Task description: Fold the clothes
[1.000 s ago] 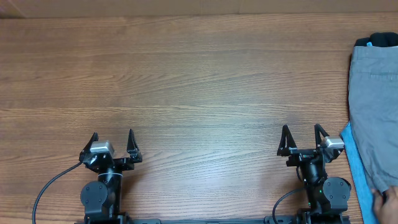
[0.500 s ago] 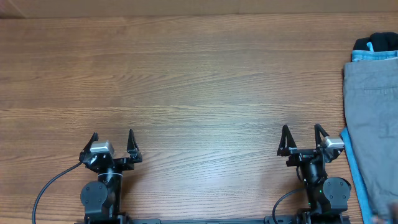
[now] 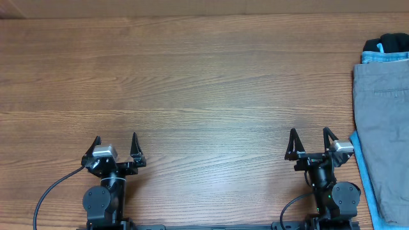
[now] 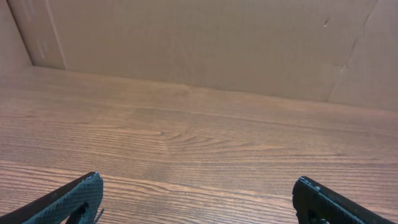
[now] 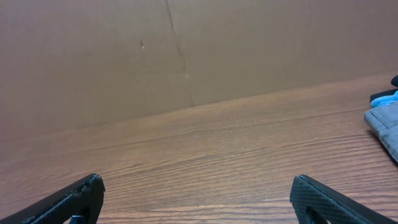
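Note:
The clothes lie in a pile at the table's right edge: grey shorts [image 3: 385,128] on top, light blue denim [image 3: 368,182] showing beneath along their left side and at the far end [image 3: 383,57]. In the right wrist view a corner of the grey shorts [image 5: 387,127] shows at the far right. My right gripper [image 3: 309,139] stands open near the front edge, just left of the pile, holding nothing. Far from the pile, my left gripper [image 3: 115,142] is open too at the front left. Both wrist views show wide-apart fingertips [image 4: 87,190] [image 5: 311,190] over bare wood.
A dark garment [image 3: 387,42] pokes out at the pile's far end. A cardboard wall [image 4: 205,43] stands behind the wooden table [image 3: 192,89]. A black cable [image 3: 51,191] loops left of the left arm's base.
The grey shorts have shifted and been squared up on the pile, uncovering blue denim at the far end. A person's hand at the bottom right corner has gone. Neither arm has moved.

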